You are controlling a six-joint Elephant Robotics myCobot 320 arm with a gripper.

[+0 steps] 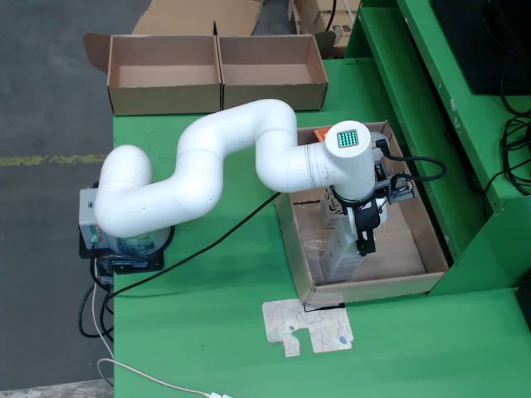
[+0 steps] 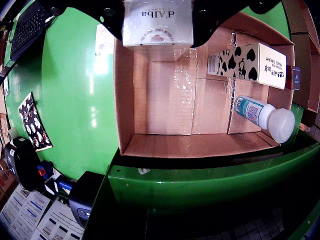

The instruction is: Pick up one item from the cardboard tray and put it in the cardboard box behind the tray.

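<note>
My gripper [image 1: 354, 238] hangs over the cardboard tray [image 1: 365, 290] at the right of the green table. It is shut on a white box labelled d'Alba [image 2: 157, 30], which is also visible in the fixed view [image 1: 338, 249]. In the wrist view the black fingers [image 2: 210, 15] press on both sides of the box, above the tray's wall [image 2: 125, 100]. A black-and-white patterned carton [image 2: 250, 62], a white-capped bottle [image 2: 265, 115] and a small dark red item [image 2: 295, 77] lie in the tray. Two open cardboard boxes [image 1: 163, 70] [image 1: 270, 70] stand side by side at the far table edge.
A flat printed card cut-out [image 1: 309, 326] lies on the table in front of the tray. A black cable [image 1: 207, 249] runs from the arm base across the table. A green frame [image 1: 431, 124] rises close on the tray's right. A keyboard [image 2: 27, 25] and a sticker sheet [image 2: 32, 122] lie left of the tray in the wrist view.
</note>
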